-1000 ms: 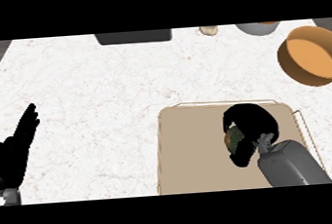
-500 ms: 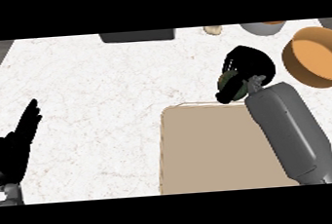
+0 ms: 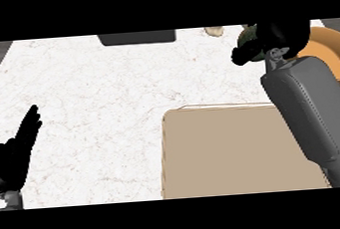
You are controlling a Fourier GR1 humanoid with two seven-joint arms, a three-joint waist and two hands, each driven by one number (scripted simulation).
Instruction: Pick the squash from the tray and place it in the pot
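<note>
Left hand (image 3: 14,160), nearest the lower edge at the view's left, is held above the white counter (image 3: 105,101) with fingers straight and together, pointing up. One tan tray (image 3: 234,152) lies near the lower edge at centre-right, its surface bare; the grey right forearm (image 3: 313,111) crosses its right side and hides that edge. Farther on, the right hand (image 3: 274,37) is curled round one dark green squash (image 3: 251,43), only partly visible between the fingers, held above the counter just left of one orange pot (image 3: 330,58). At the far edge lie one dark rectangular object (image 3: 136,37) and a small pale object (image 3: 213,31), possibly a vegetable.
</note>
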